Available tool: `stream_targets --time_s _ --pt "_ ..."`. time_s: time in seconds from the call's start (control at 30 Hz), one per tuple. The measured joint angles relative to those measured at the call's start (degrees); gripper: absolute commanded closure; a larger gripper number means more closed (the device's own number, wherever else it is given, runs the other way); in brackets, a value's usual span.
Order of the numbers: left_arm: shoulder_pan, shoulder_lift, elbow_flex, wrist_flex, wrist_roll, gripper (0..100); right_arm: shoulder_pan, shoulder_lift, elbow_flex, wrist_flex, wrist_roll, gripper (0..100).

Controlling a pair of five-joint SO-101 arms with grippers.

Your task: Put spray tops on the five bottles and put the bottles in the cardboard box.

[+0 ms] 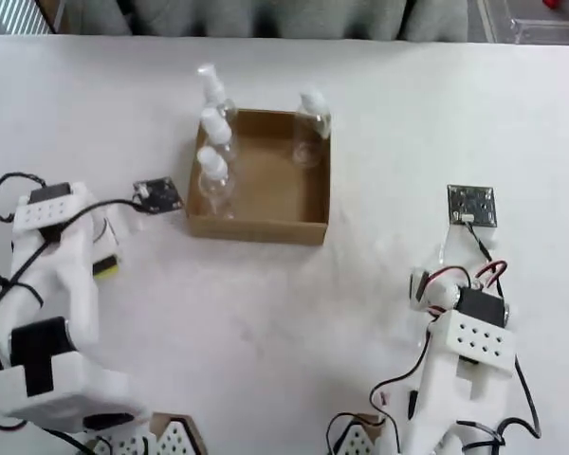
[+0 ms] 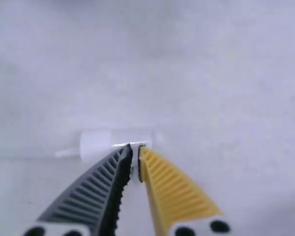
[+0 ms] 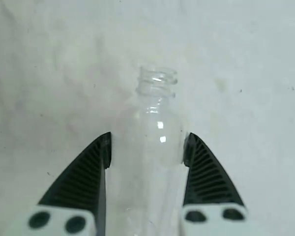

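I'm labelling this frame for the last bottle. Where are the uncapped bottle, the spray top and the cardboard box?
uncapped bottle [image 3: 148,137], right wrist view, its clear body below the neck.
spray top [image 2: 101,143], left wrist view, its white cylindrical body.
cardboard box [image 1: 256,229], high view, its near wall.

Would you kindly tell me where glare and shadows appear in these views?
Right wrist view: small bright glints on the clear plastic bottle in the right pincer. Left wrist view: faint shadow beside the white spray top. High view: thin shadow along the brown cardboard box's near edge.
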Motion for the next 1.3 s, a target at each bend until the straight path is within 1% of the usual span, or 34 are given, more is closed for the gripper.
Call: stream_targets --time_s 0.17,0.3,0.47,0.57,0.73,0.8,0.93,1.1,1.3 --pt "1.8 1.6 -2.7 0.2 0.0 95 0.0 0.0 0.0 0.0 0.0 98.1" --pt "3.3 2.1 -5.4 3.8 1.1 95 0.0 0.0 0.0 0.0 0.0 98.1" --pt "4.0 -1.8 -5.5 8.4 1.8 95 0.0 0.0 0.0 0.0 0.0 98.1" --pt "2.4 -3.3 -5.5 10.5 -2.4 95 0.0 0.0 0.0 0.0 0.0 98.1" --pt "-3.5 -3.7 -5.0 10.7 -10.8 95 0.0 0.0 0.0 0.0 0.0 98.1" --pt "-4.7 -3.7 -2.5 8.7 -14.4 95 0.0 0.0 0.0 0.0 0.0 98.1" --pt "-4.8 -3.7 3.6 1.6 -16.1 95 0.0 0.0 0.0 0.0 0.0 98.1" --pt "-4.0 -3.7 8.0 -6.3 -16.1 95 0.0 0.0 0.1 0.0 0.0 98.1" --pt "-0.4 -3.7 8.1 -10.6 -10.8 95 0.0 0.0 0.1 0.0 0.0 98.1"
